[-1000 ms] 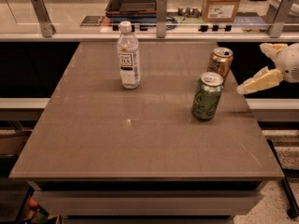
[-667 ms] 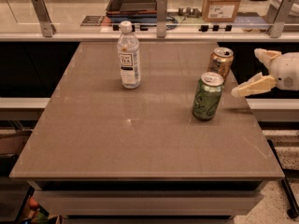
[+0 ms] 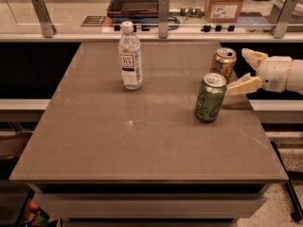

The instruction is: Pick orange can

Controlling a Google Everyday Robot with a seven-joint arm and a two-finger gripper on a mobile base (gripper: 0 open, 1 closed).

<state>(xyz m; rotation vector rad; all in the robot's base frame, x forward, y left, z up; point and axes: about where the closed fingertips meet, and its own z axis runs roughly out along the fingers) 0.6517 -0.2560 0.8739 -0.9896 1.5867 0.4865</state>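
Orange can stands just left of the gripper, right by its wide-spread fingers. Green can stands nearby.

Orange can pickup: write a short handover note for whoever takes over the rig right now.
Gripper: open, at the right side of the table, just right of the orange can, holding nothing.
Orange can: upright, far right, behind the green can; the water bottle stands further left.
Done: gripper is beside the can.
Left: close on the orange can, lift it clear.
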